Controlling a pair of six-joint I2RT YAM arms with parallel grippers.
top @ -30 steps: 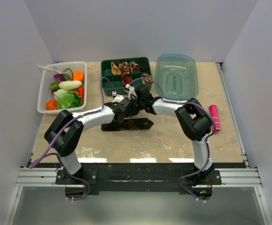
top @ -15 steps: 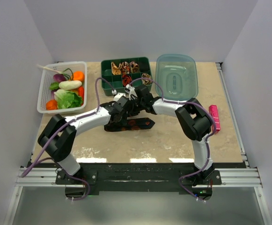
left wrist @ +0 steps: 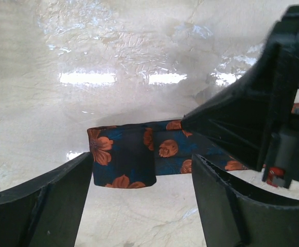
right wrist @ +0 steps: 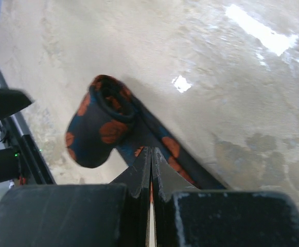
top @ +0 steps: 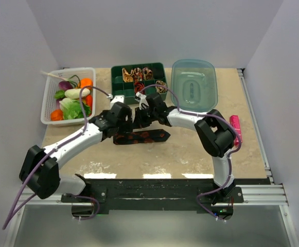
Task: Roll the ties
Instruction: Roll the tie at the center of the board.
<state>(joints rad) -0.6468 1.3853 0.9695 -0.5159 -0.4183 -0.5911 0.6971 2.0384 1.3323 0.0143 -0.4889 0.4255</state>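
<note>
The long black tie with orange-red spots lies flat on the table in front of the green box. One end is rolled into a short coil, which also shows in the left wrist view. My right gripper is shut, its tips above the flat strip just behind the coil. My left gripper is open and empty; it hangs well above the table with the coil a little beyond its spread fingers. Small tan, red and dark tie coils sit in the box's compartments.
A white basket of vegetables stands at the back left. A clear teal lid lies right of the green box. A small pink bar lies near the right edge. The two grippers are close together over the tie.
My left arm has swung out to the left and its gripper has drawn up above the tie. The right gripper has stayed above the tie.
</note>
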